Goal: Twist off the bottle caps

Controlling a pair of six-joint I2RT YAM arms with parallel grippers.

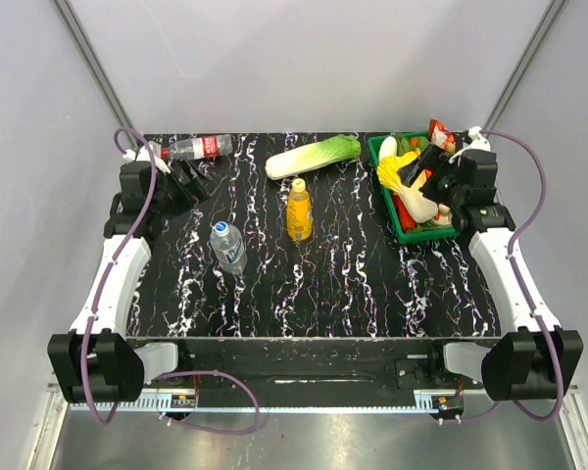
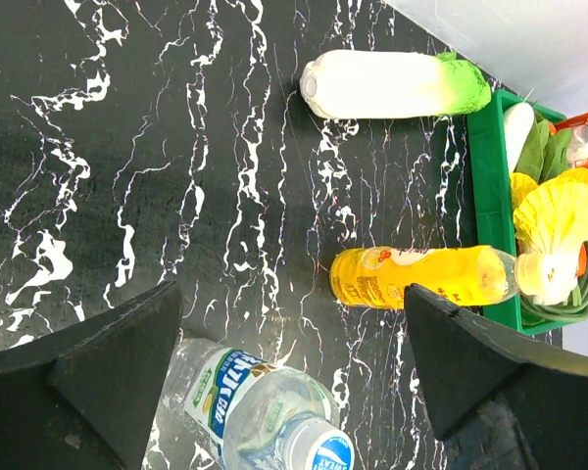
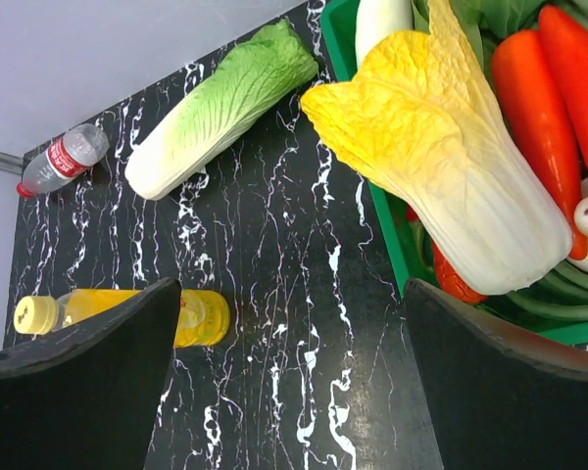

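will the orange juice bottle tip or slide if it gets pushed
The orange juice bottle stands upright, tall and narrow, so a push near its yellow cap would probably tip it. It looks nearly full, so likely heavy for its size; a low push may slide it.

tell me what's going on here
Nothing is being handled yet. The left gripper and right gripper are open and empty, the right one by the basket. The juice bottle and blue-label bottle stand mid-table; the red-label bottle lies at the far left corner. The yellow cap, white cap and red cap are all on.
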